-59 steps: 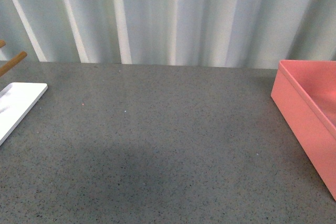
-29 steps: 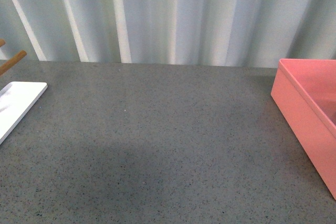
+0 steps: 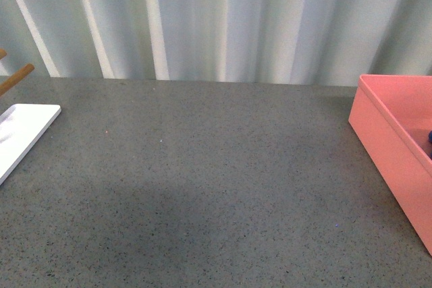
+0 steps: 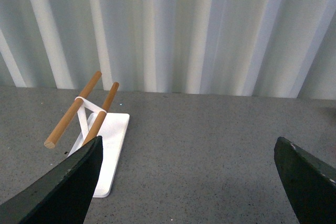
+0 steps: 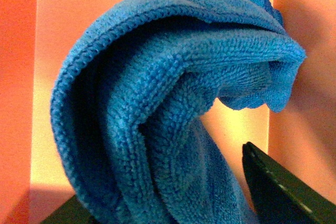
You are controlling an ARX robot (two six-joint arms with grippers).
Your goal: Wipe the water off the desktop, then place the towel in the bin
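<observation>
Front view: worktop (image 3: 202, 187) fills the frame; one bin (image 3: 395, 146) at the right edge; one white tray (image 3: 20, 136) at the left edge; no arm visible.
Right wrist view only: one towel (image 5: 173, 103), bunched, fills the centre of the frame against the bin's pink interior (image 5: 18, 77).
Right gripper (image 5: 173, 208): jaws at the lower frame corners, towel between them; pinch not confirmable.
Left wrist view only: one rack with two wooden rods (image 4: 84, 109) on the tray (image 4: 111, 153), left of centre.
Left gripper (image 4: 186, 182): jaws spread wide, nothing between them.
</observation>
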